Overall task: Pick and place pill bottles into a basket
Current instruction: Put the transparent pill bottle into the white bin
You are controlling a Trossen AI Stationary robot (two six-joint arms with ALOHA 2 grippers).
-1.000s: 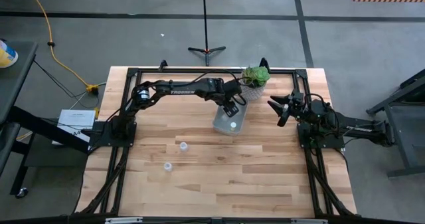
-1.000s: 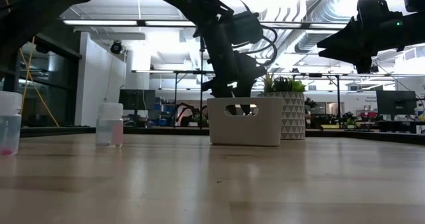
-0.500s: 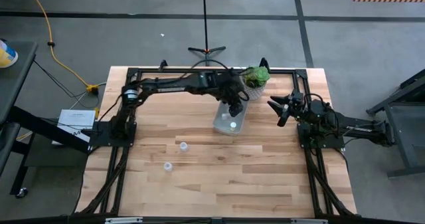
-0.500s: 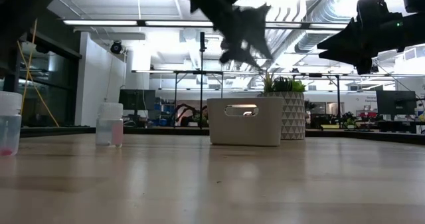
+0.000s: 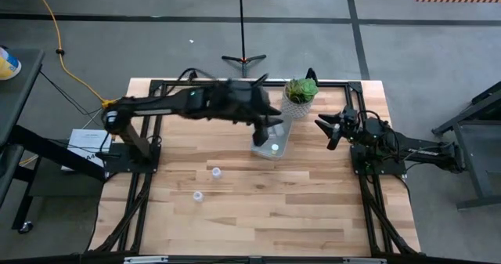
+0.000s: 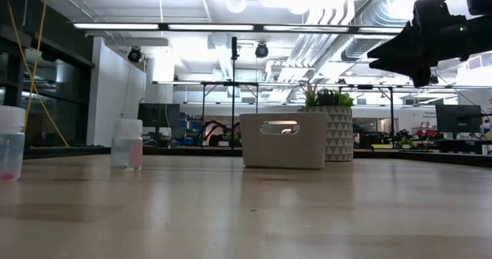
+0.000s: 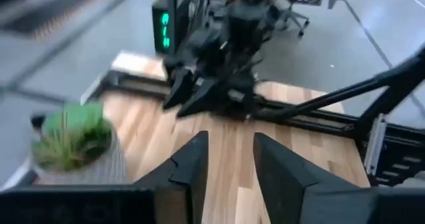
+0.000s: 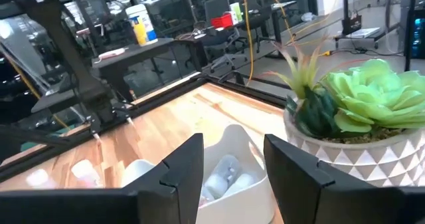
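Note:
The clear basket (image 5: pixel 272 141) stands on the table next to the potted plant and holds white pill bottles (image 8: pixel 224 171). It also shows in the low view (image 6: pixel 283 140). Two more pill bottles stand upright on the table, one (image 5: pixel 216 172) nearer the basket and one (image 5: pixel 198 196) nearer the front edge; they show in the low view (image 6: pixel 127 144) (image 6: pixel 9 145). My left gripper (image 5: pixel 270 125) is open and empty, high above the basket's far end (image 7: pixel 229 167). My right gripper (image 5: pixel 329 128) is open and empty, in the air to the right of the basket (image 8: pixel 232 164).
A white pot with a green plant (image 5: pixel 300 94) stands just behind the basket, near the table's far edge. Bare wood lies across the near half of the table, around the two loose bottles. Black frame rails run along the table's edges.
My left gripper has risen from inside the basket, up and out of the low view. The basket and the bottles have stayed where they were.

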